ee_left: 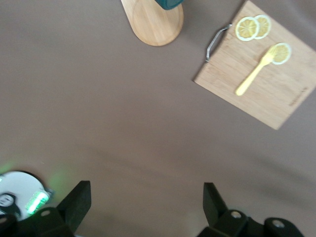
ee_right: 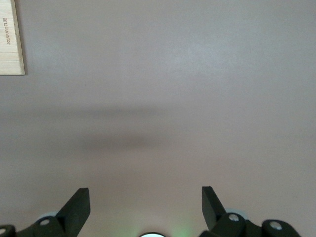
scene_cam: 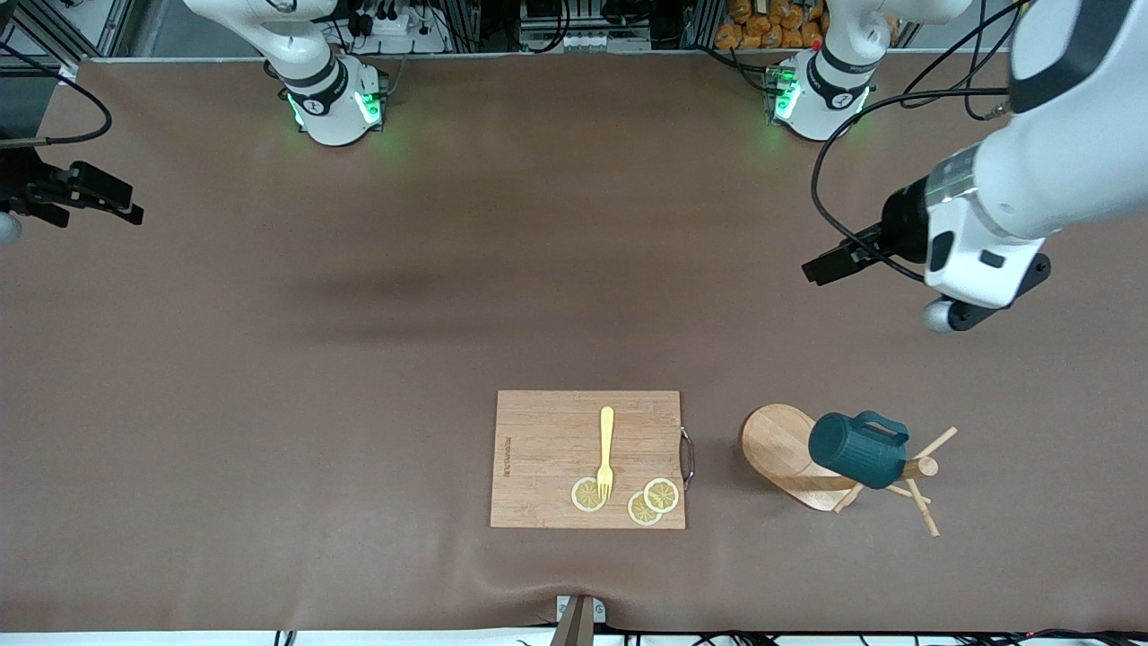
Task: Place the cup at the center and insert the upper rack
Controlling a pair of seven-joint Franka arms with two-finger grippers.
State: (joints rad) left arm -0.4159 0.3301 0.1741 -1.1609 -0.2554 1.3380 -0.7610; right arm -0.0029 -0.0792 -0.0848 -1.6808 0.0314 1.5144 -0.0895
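Front view: at lower right, the cup [scene_cam: 857, 448] hangs on the mug tree [scene_cam: 789, 453], beside the cutting board [scene_cam: 587, 458]. The left gripper [scene_cam: 821, 267] at right and the right gripper [scene_cam: 126, 208] at left hover spread, empty. Lifting the cup carelessly could topple the tree.

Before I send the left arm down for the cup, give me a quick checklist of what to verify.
1. Left gripper jaws open, empty: ok.
2. Right gripper open, waiting at the right arm's end of the table: ok.
3. Cup hanging on the mug tree, handle up: ok.
4. Mug tree standing upright: ok.
5. Cutting board with fork and lemon slices apart from the tree: ok.
6. Left gripper over cup: not ok.
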